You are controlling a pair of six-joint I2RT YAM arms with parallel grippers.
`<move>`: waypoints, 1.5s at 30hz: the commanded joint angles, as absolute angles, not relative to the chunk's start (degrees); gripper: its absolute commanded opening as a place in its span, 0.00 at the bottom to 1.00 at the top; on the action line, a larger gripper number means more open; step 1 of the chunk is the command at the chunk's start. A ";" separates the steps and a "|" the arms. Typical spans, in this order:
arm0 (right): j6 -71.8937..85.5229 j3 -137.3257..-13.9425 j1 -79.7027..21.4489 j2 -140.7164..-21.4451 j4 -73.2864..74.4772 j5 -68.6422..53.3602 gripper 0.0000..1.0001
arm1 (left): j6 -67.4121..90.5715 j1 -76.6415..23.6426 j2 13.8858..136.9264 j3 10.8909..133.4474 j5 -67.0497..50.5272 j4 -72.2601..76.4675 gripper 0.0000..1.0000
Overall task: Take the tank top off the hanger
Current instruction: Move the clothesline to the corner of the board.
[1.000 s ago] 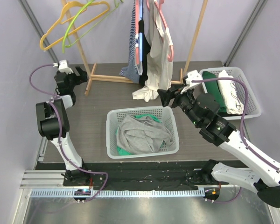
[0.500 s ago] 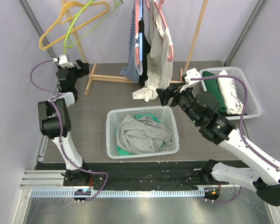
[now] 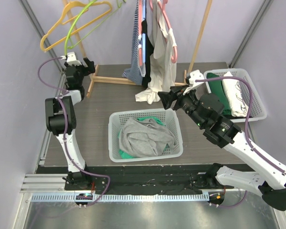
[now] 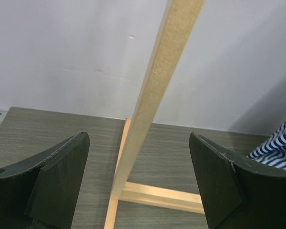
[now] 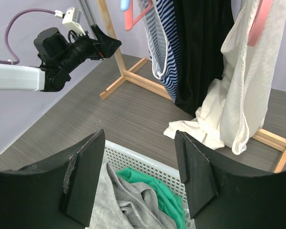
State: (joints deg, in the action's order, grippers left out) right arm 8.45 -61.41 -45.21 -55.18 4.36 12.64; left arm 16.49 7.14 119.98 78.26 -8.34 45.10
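The cream tank top (image 3: 163, 64) hangs on a pink hanger (image 3: 170, 33) from the wooden rack (image 3: 199, 38) at the back of the table (image 3: 86, 129), next to a black garment (image 3: 147, 57) and a striped garment (image 3: 135, 52). Its lower end lies crumpled on the tabletop. The right gripper (image 3: 165, 98) hovers near that crumpled end, its 2 jaws spread apart with nothing between them; in the right wrist view the tank top (image 5: 238, 95) lies ahead and to the right. The left gripper (image 3: 89, 67) is well apart from the tank top, at the rack's left post (image 4: 152, 95), its jaws spread wide on either side of the post without touching it. The middle basket (image 3: 145, 114) holds grey and green clothes. A 2nd basket (image 3: 257, 95) at the right holds white and green cloth. A yellow hanger (image 3: 62, 26) and a green hanger (image 3: 78, 28) hang at the upper left.
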 commanded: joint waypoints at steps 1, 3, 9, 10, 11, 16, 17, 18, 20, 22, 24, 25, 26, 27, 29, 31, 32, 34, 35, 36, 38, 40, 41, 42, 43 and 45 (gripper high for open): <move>10.11 -63.55 -45.44 -54.93 1.67 12.30 0.67 | 13.01 7.03 121.37 83.31 -4.84 47.11 0.90; 10.55 -63.63 -45.44 -55.02 1.93 12.39 0.65 | 12.31 6.86 122.51 84.72 -4.05 47.02 0.90; 11.42 -64.33 -45.44 -55.37 2.37 12.48 0.62 | 10.90 6.07 124.62 86.83 -2.02 47.02 0.86; 11.60 -64.25 -45.44 -55.37 2.55 12.39 0.61 | 10.46 5.89 124.80 87.36 -1.33 46.85 0.81; 11.51 -64.25 -45.53 -55.37 2.72 12.48 0.60 | 10.29 5.89 125.07 87.71 -0.62 46.50 0.77; 12.22 -64.34 -45.44 -55.20 3.34 12.48 0.57 | 8.70 4.84 125.68 89.39 2.37 44.47 0.41; 12.30 -64.25 -45.44 -55.02 3.34 12.48 0.56 | 8.53 4.75 125.60 89.30 2.55 44.65 0.35; 12.39 -64.16 -45.44 -55.02 3.43 12.48 0.56 | 8.44 4.83 125.51 88.95 2.55 44.74 0.25; 12.48 -64.16 -45.44 -54.93 3.43 12.39 0.55 | 8.26 4.83 124.81 88.25 2.37 45.00 0.19; 12.48 -64.34 -45.44 -55.11 3.43 12.30 0.54 | 8.00 4.75 123.85 87.72 2.20 44.74 0.13; 12.57 -64.42 -45.44 -55.11 3.43 12.22 0.53 | 8.00 4.83 122.88 86.58 1.67 44.30 0.11; 12.66 -64.42 -45.44 -55.19 3.43 12.22 0.53 | 8.35 4.83 121.74 85.88 1.50 44.12 0.11; 12.57 -64.51 -45.44 -55.11 3.43 12.22 0.53 | 8.52 4.92 120.95 84.56 1.23 44.03 0.10; 12.57 -64.51 -45.44 -55.02 3.34 12.39 0.53 | 8.70 4.92 120.15 83.59 0.62 43.77 0.10; 12.57 -64.42 -45.53 -54.76 3.43 12.57 0.53 | 8.79 4.92 117.18 80.01 0.18 43.77 0.09; 12.57 -64.16 -45.44 -54.15 3.34 13.01 0.52 | 8.62 4.83 114.71 77.36 -1.48 43.25 0.08; 12.57 -64.07 -45.44 -53.97 3.25 13.18 0.53 | 8.44 4.83 112.09 75.69 -1.67 42.89 0.08; 12.57 -63.72 -45.53 -53.62 3.08 13.27 0.52 | 8.17 5.01 109.00 71.03 -2.71 41.66 0.08; 12.57 -63.63 -45.44 -53.35 2.99 13.10 0.53 | 7.83 5.01 107.59 69.54 -3.07 41.23 0.07; 12.39 -63.55 -45.44 -53.35 2.55 13.10 0.52 | 7.74 5.01 104.62 66.74 -3.51 40.00 0.08; 12.31 -63.37 -45.44 -53.17 2.11 13.10 0.52 | 7.56 4.92 101.62 64.44 -4.74 37.98 0.07; 12.13 -63.72 -45.53 -53.17 1.85 13.10 0.52 | 7.47 5.01 97.22 61.18 -5.79 34.03 0.07; 12.13 -64.07 -45.44 -53.17 1.85 13.10 0.52 | 7.21 5.01 95.82 60.13 -5.80 31.06 0.07; 11.95 -64.33 -45.44 -53.17 1.93 13.10 0.52 | 6.86 4.92 93.19 59.42 -5.80 29.20 0.06; 11.87 -65.38 -45.44 -53.26 2.28 13.18 0.53 | 6.51 5.01 92.12 58.28 -6.06 27.18 0.06; 11.52 -66.70 -45.53 -53.52 3.42 13.36 0.53 | 4.67 5.01 90.19 57.66 -6.24 20.85 0.06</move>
